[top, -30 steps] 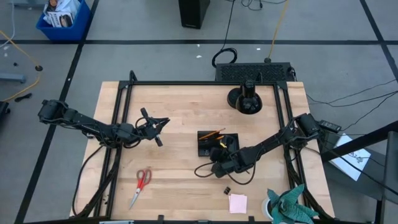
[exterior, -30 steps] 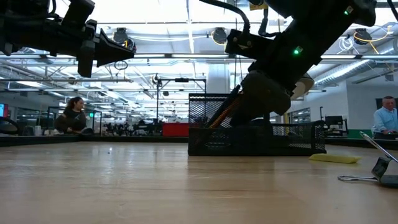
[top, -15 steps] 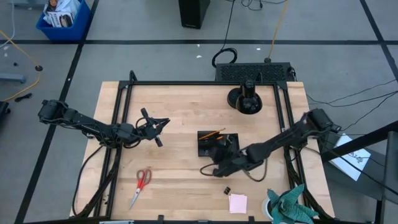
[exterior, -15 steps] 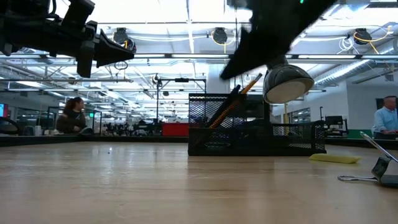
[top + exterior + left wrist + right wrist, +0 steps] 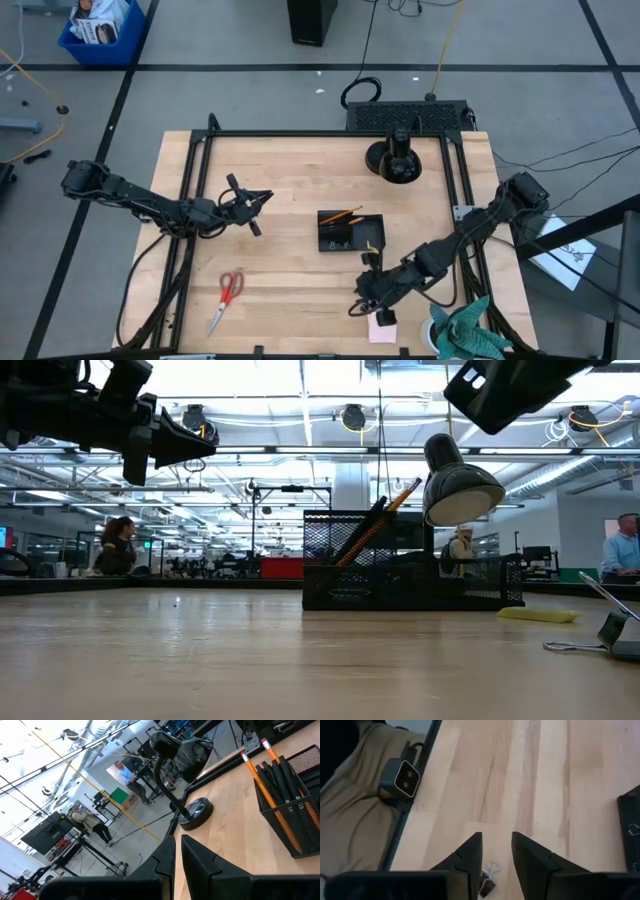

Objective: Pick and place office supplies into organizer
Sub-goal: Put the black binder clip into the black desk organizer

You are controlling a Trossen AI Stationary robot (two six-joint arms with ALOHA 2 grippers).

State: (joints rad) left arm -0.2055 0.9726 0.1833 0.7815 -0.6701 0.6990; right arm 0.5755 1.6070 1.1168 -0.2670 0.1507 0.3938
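— Where is the right claw (image 5: 362,300) now?

— I have it over the near part of the worktop (image 5: 290,200), its fingers (image 5: 470,856) parted by a narrow gap and holding nothing. A small black binder clip (image 5: 487,879) lies on the wood just beneath them, beside the pink sticky-note pad (image 5: 383,329).

— And the organizer?

— The organizer (image 5: 350,232) sits mid-worktop with orange pencils (image 5: 260,780) and black pens (image 5: 280,776) standing in it. The red-handled scissors (image 5: 226,297) lie well apart, near the front edge.

— The left claw?

— The left claw (image 5: 258,197) hangs above the worktop, fingers nearly together, empty.
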